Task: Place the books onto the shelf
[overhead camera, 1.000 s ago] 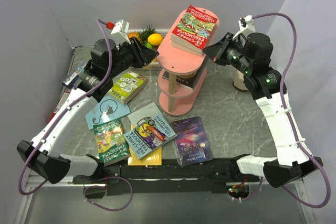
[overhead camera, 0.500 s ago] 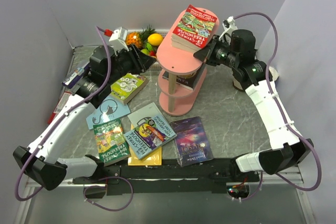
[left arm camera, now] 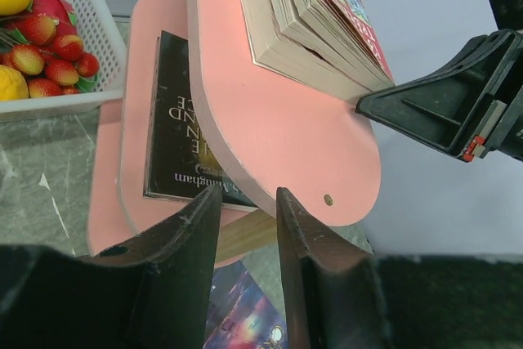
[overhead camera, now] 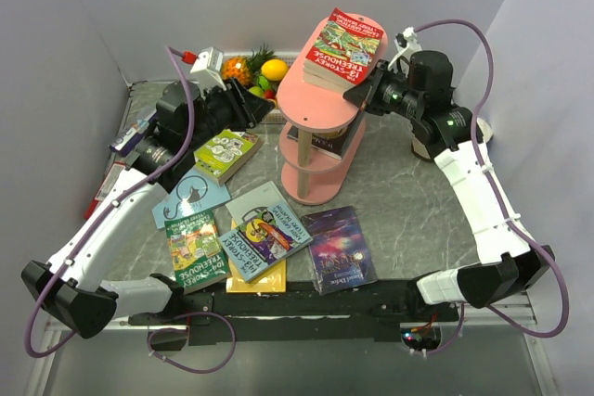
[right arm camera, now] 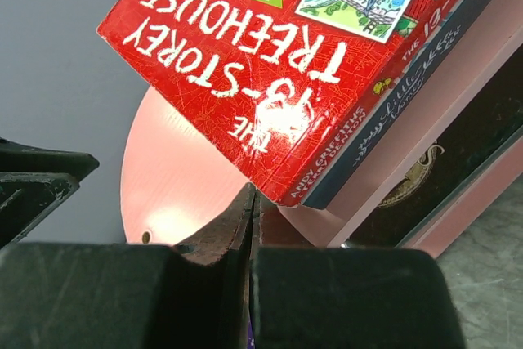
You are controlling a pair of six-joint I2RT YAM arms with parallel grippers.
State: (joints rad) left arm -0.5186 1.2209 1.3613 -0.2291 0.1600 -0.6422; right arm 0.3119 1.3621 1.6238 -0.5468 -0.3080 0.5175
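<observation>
The pink shelf [overhead camera: 320,104] stands mid-table. Its top tier [left arm camera: 286,136] carries a stack of books topped by a red Treehouse book [overhead camera: 343,44] [right arm camera: 278,63]. A black book [left arm camera: 184,128] lies on the middle tier. My right gripper [overhead camera: 365,92] [right arm camera: 252,194] is shut, with its tips against the stack's near corner. My left gripper [overhead camera: 260,108] [left arm camera: 248,194] hovers just left of the shelf, open a little, with nothing between its jaws. Several books lie flat on the table, among them a green-yellow one [overhead camera: 225,152], a green Treehouse [overhead camera: 196,249], a light-blue Treehouse [overhead camera: 264,240] and a purple galaxy one [overhead camera: 339,248].
A white fruit basket [overhead camera: 255,71] [left arm camera: 73,63] sits behind the left gripper. A small blue-white carton [overhead camera: 130,132] and a flat red packet [overhead camera: 104,194] lie by the left wall. Walls close in the left, back and right sides.
My right arm has moved slightly left and down, its shut tips at the stack on the top tier. The left jaws have parted slightly; that arm has hardly moved.
</observation>
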